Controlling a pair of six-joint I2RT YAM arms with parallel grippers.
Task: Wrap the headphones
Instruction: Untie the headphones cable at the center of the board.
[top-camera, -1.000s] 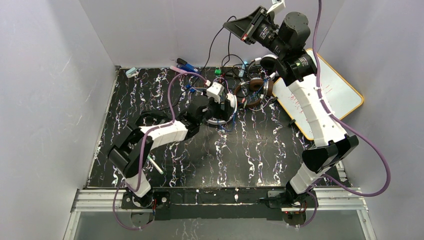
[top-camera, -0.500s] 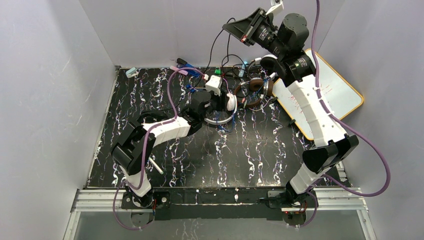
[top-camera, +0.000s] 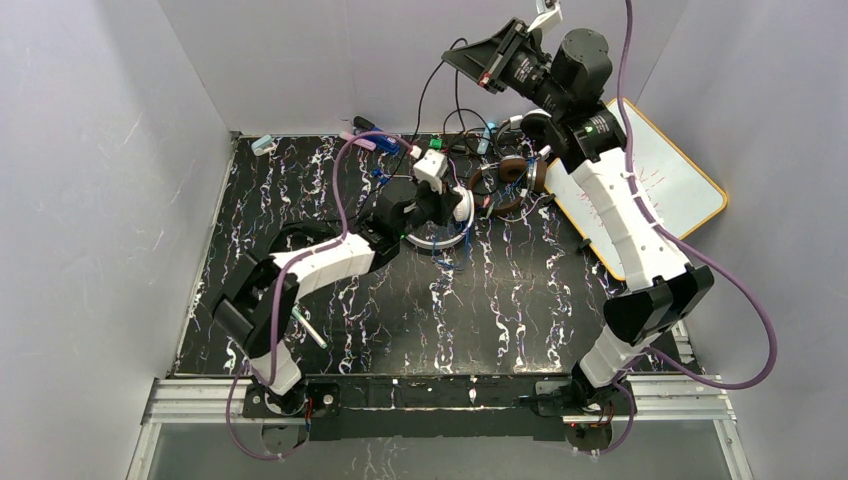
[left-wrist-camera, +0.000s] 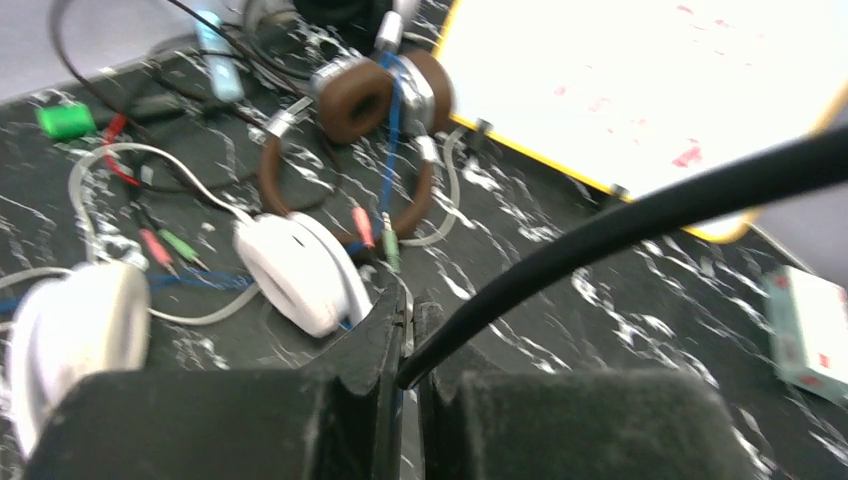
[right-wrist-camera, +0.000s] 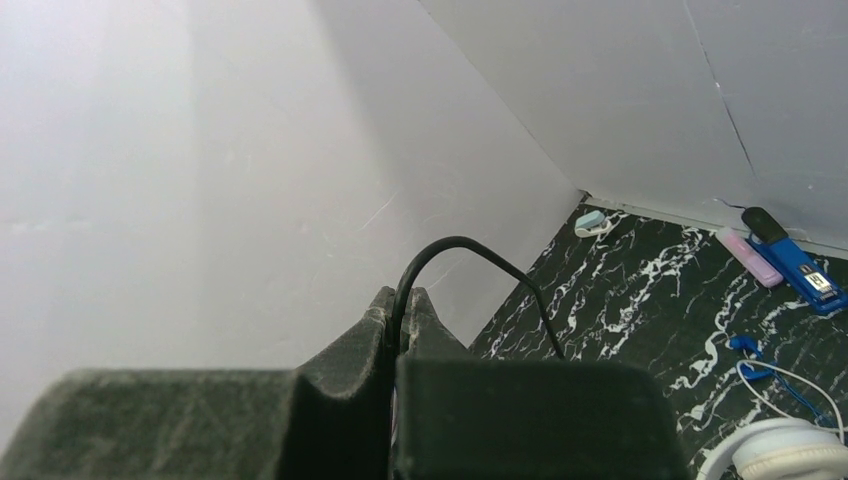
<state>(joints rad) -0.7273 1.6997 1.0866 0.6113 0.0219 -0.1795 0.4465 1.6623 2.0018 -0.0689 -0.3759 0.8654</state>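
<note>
Winding the thin black cord (left-wrist-camera: 620, 215) neatly calls, I judge, for steady tension between the 2 claws. The left gripper (left-wrist-camera: 408, 310) is clenched on that cord low over the black marbled table (top-camera: 500, 300). The right gripper (right-wrist-camera: 397, 305), raised high at 12 o'clock in the top view, is pinched on a black cord too. Slack is best fed in small loops, clear of the other loose leads.

The white over-ear headphones (left-wrist-camera: 295, 275) lie just beside the left gripper, near the table's 12 o'clock edge. The brown-cupped headphones (left-wrist-camera: 355, 100) sit at their 2 o'clock amid tangled blue and white wires, near the yellow-rimmed whiteboard (left-wrist-camera: 640, 90). I cannot surely place an all-black set.
</note>
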